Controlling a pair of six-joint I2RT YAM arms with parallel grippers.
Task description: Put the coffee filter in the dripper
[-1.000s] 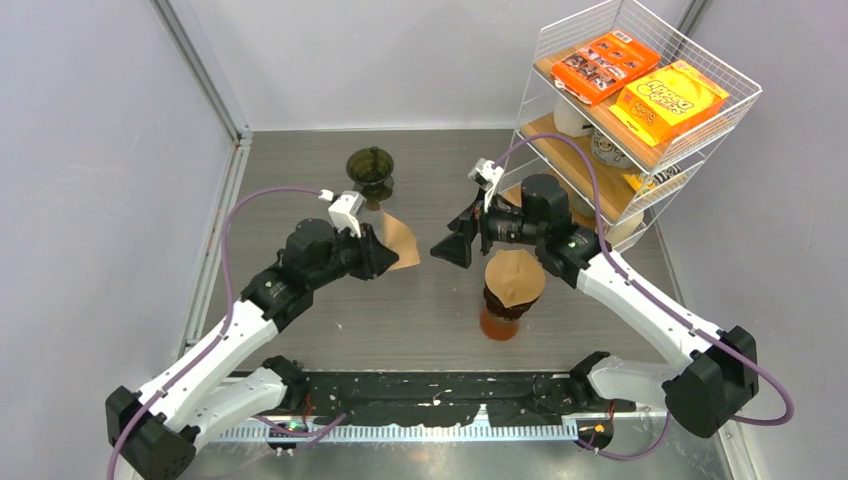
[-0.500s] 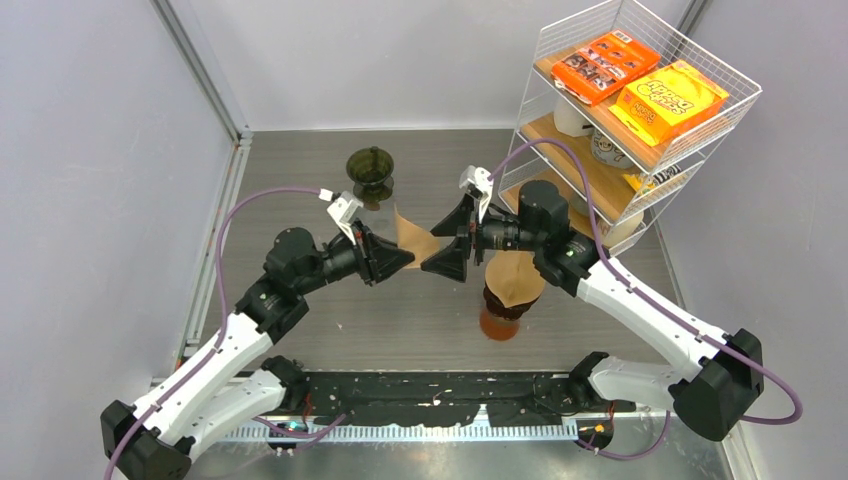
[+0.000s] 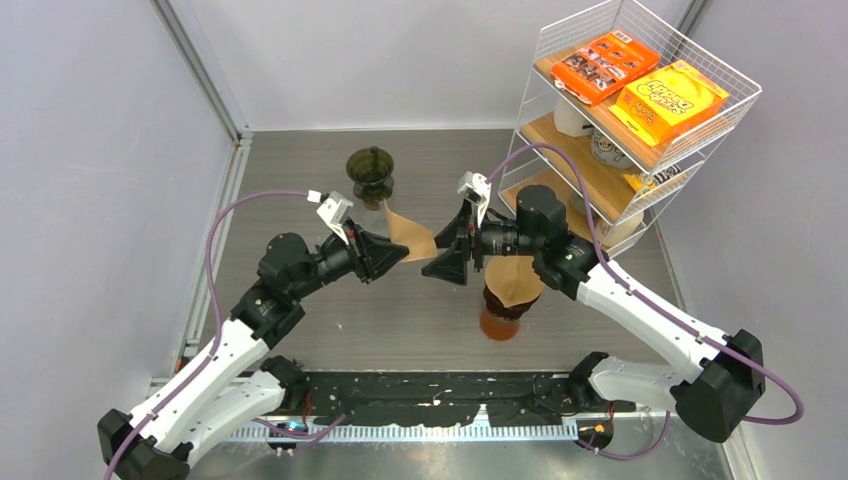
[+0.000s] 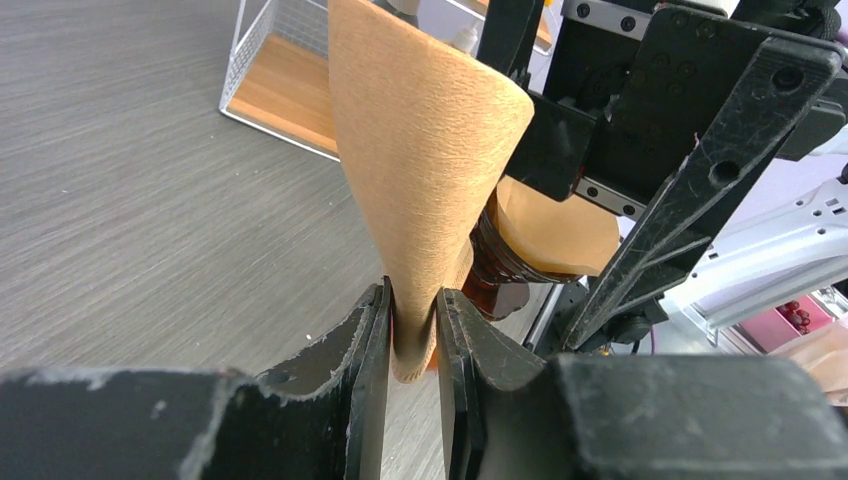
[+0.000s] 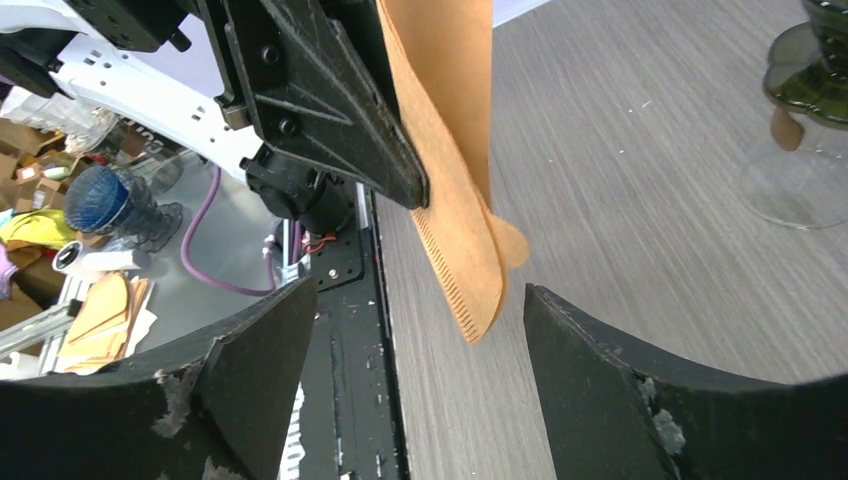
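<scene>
The left gripper (image 4: pixel 412 312) is pinching the brown paper cone filter (image 3: pixel 412 237) by its tip and holding it aloft. The right gripper (image 3: pixel 449 245) is gaping wide just beside it. The dark green glass dripper (image 3: pixel 371 170) is sitting apart on the grey worktop (image 3: pixel 400 312), looking empty, so the placing is yet to come.

The left claw (image 4: pixel 413 310) pinches the bottom edge of a brown paper coffee filter (image 4: pixel 425 150), which rises curled into a cone. Just behind stand the right claw (image 4: pixel 600 130) with its black fingers (image 4: pixel 700 180) and an amber ribbed glass vessel (image 4: pixel 495 275) holding another filter (image 4: pixel 555 225).
</scene>
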